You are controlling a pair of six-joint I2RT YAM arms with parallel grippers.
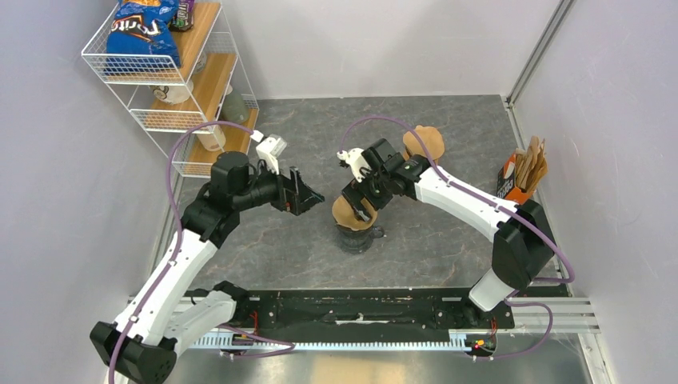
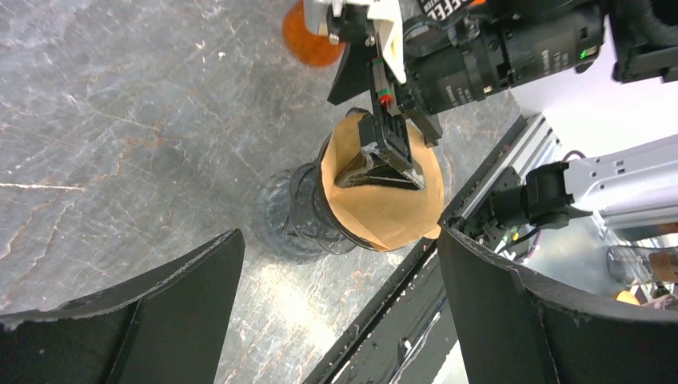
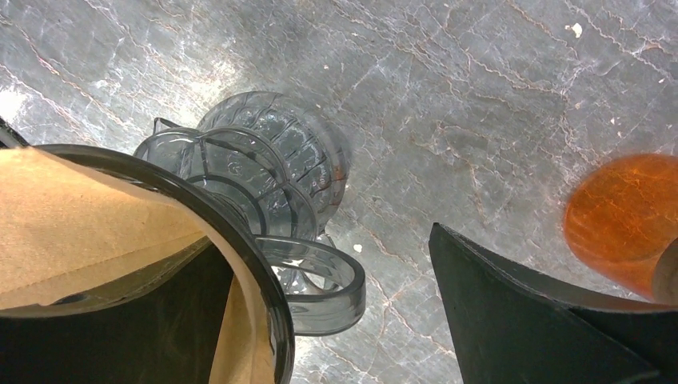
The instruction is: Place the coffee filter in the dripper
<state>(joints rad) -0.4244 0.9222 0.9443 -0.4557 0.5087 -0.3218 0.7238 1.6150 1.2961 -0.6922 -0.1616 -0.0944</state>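
Note:
A clear smoked-plastic dripper (image 1: 357,237) stands on the grey table, mid-front. A brown paper coffee filter (image 1: 348,210) sits opened as a cone in its mouth; it also shows in the left wrist view (image 2: 400,216) and the right wrist view (image 3: 72,232). My right gripper (image 1: 364,202) is open over the dripper: one finger (image 2: 382,164) reaches down inside the filter cone, the other finger (image 3: 552,320) hangs outside, past the dripper's handle (image 3: 336,284). My left gripper (image 1: 310,195) is open and empty, just left of the dripper, fingers (image 2: 144,320) wide apart.
A brown-orange round object (image 1: 424,142) lies behind the dripper. A box of brown paper coffee filters stands at the right wall. A wire shelf (image 1: 172,88) with a chips bag stands at the back left. A black rail (image 1: 360,308) runs along the near edge.

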